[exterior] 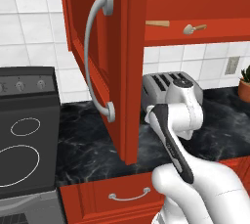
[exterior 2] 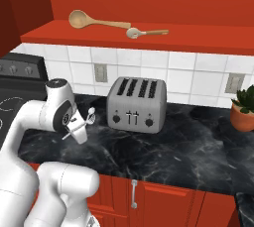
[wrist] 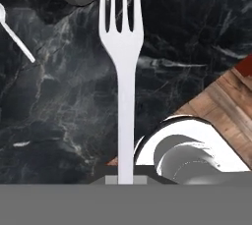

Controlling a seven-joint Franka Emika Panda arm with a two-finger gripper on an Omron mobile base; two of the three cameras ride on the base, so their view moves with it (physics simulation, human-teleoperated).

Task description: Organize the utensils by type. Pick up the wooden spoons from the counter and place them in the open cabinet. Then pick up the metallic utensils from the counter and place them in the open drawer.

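Silvery fork (wrist: 121, 62) sits clamped by its handle in the shut claw (exterior 2: 82, 124), left of the toaster (exterior 2: 136, 103) above the worktop (exterior 2: 188, 156); carry it level and low to the drawer (exterior: 117, 196) below the toaster, clearing the cabinet door (exterior: 105, 66)

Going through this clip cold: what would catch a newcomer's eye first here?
First, the silvery fork, tines forward, clamped in the shut gripper and held above the black marble counter just left of the toaster. Next, the two wooden spoons lying on the open red-orange cabinet's shelf above. Another thin metal utensil lies on the counter at the hand view's left edge.
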